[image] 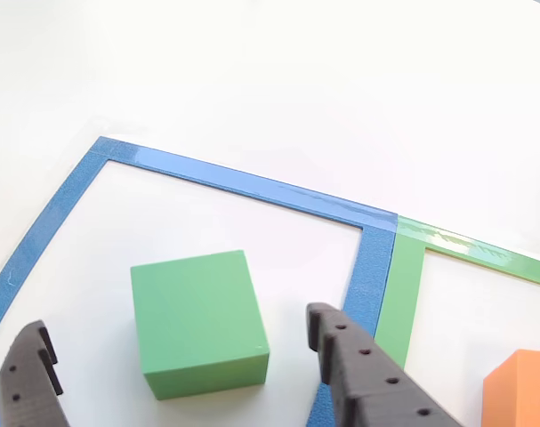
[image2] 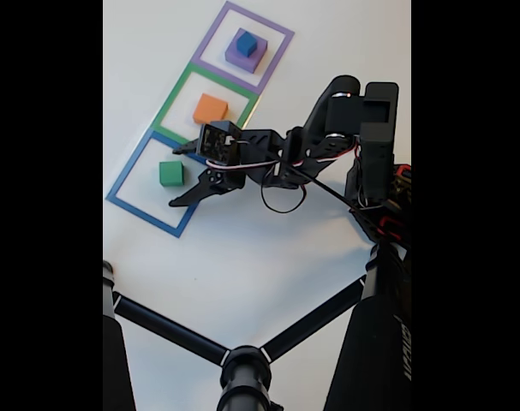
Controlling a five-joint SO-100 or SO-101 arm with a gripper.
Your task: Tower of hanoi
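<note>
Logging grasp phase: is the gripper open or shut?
Open: gripper fingertips stand apart, either side of the green block, not touching it.

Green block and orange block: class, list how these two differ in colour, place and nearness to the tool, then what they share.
The green block is green; the orange block is orange. The green block sits in the blue outline; the orange block in the green outline. The open tool straddles the green block; the orange block lies off to the side. Both rest alone on the white table.
</note>
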